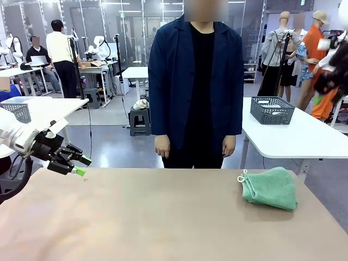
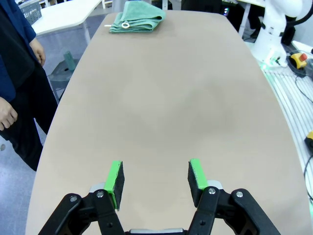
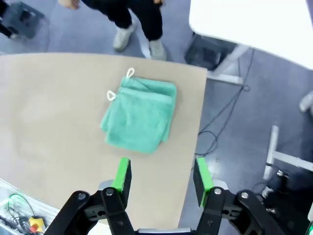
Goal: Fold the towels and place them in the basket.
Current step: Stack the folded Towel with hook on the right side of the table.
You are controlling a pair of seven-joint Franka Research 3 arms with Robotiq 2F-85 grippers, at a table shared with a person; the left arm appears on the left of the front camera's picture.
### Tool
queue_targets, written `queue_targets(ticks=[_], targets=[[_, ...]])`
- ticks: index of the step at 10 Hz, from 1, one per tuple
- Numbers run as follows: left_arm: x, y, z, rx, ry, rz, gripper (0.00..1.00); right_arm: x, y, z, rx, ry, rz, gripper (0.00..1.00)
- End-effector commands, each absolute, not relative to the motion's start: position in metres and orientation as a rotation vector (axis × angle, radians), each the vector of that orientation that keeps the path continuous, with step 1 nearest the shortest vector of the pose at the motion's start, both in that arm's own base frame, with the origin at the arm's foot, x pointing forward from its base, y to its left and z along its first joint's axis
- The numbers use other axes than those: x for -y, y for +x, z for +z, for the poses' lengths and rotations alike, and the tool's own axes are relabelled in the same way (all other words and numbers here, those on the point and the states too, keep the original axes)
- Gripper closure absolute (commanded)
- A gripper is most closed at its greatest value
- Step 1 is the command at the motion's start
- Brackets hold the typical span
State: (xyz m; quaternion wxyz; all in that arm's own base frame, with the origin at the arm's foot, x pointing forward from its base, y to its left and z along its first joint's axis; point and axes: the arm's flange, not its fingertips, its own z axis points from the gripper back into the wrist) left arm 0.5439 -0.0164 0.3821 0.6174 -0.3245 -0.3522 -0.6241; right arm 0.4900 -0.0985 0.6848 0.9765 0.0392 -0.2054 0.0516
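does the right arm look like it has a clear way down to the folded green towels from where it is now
Probably yes. The right claw hangs open above the table's edge, with the folded towels just ahead of its fingers. Nothing lies between them, and the person's hands hang at the far side.

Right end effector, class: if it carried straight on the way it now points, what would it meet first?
Probably the folded green towels near the table edge. The right end effector looks down on them with open jaws and nothing between; depth is uncertain, so it might meet bare tabletop just short of them.
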Motion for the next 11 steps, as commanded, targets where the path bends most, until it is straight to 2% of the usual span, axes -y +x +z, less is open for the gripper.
queue_targets(ticks=[1,4,11], targets=[[0.016,0.543,0.384,0.814,-0.745,-1.439,0.32,0.079,0.468,0.722,0.397,0.092,0.016,0.36],[0.016,0.543,0.384,0.814,-0.745,-1.439,0.32,0.063,0.429,0.751,0.426,0.092,-0.090,0.36],[0.016,0.543,0.384,0.814,-0.745,-1.439,0.32,0.070,0.428,0.759,0.427,0.111,-0.035,0.36]])
